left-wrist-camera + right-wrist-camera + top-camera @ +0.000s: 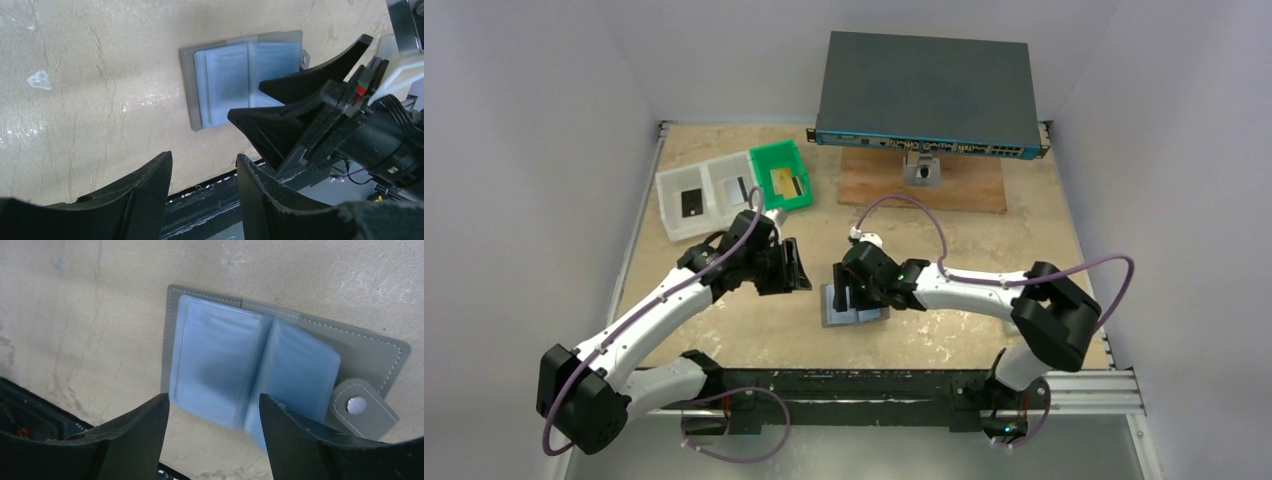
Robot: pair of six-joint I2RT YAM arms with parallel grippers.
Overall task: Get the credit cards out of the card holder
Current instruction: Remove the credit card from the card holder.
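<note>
**Open card holder under the right gripper, cards seen in the trays**

At the far side of the table point(754, 335) a large dark grey box point(929, 90) is set above a wooden board point(969, 185). Left of it, two white trays point(708, 196) and a green tray point(764, 160) are placed side by side. Credit cards point(692, 203) are seen in them, with a gold card point(786, 182) in the green one. Nothing is found between the grippers and the holder.

The card holder point(220, 365) is laid open and flat near the front edge, bluish pockets upward and its stud tab point(356, 404) folded out to one side. The right gripper point(214, 405) is held just above it with jaws apart and nothing clamped. The left gripper point(204, 165) is kept beside the holder, to its left, also with jaws apart and nothing between them.

From above, much of the holder is hidden by the right gripper. Whether any card is left in the hazy pockets cannot be told.
</note>
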